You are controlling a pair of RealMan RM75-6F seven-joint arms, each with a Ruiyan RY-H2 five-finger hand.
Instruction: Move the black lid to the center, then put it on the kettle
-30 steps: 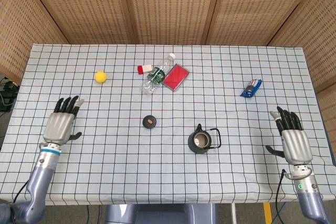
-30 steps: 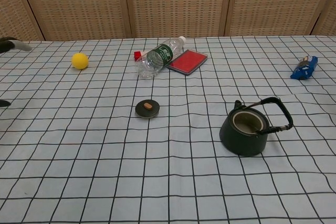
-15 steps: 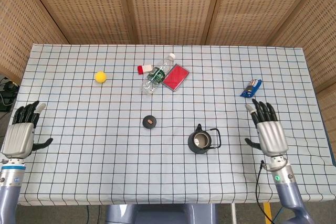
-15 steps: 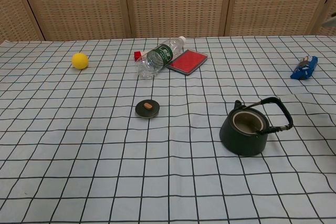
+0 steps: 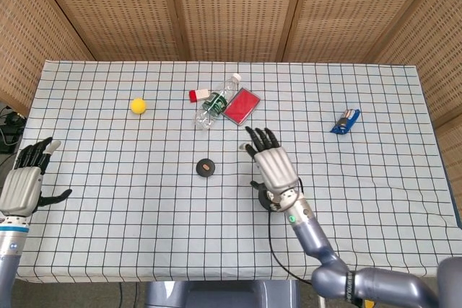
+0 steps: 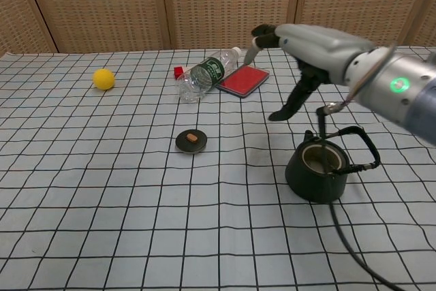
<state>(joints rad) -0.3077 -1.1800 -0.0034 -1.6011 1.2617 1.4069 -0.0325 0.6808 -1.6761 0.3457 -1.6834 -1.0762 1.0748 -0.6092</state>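
The right hand (image 5: 273, 166) hangs above the worktop (image 5: 108, 200) with its fingers (image 5: 261, 138) spread apart and stretched forward, holding nothing; in the chest view the same hand (image 6: 310, 42) is palm-down, the thumb drooping toward the kettle (image 6: 320, 166). Its wrist and grey forearm, with a small green light, run back toward the near edge, and a thin black cable trails down from the arm past the kettle.

The left hand (image 5: 25, 182) sits far out at the left edge of the worktop, fingers (image 5: 35, 154) extended and apart, thumb out to the side, empty.

The black lid (image 6: 191, 141) is a small flat round disc with an orange-brown knob in its middle. It lies flat on the checked cloth, near the middle of the worktop, to the left of the kettle and well apart from it, not touched by either hand. The kettle is dark and squat, open at the top with a pale inside, its wire handle tipped over to the right.

Farther back lie a clear bottle (image 6: 206, 73) on its side with a green label whose writing is too small to read, a red flat case (image 6: 243, 80) just beside it, a yellow ball (image 6: 103, 78) to the left, and a blue packet (image 6: 395, 87) to the right.
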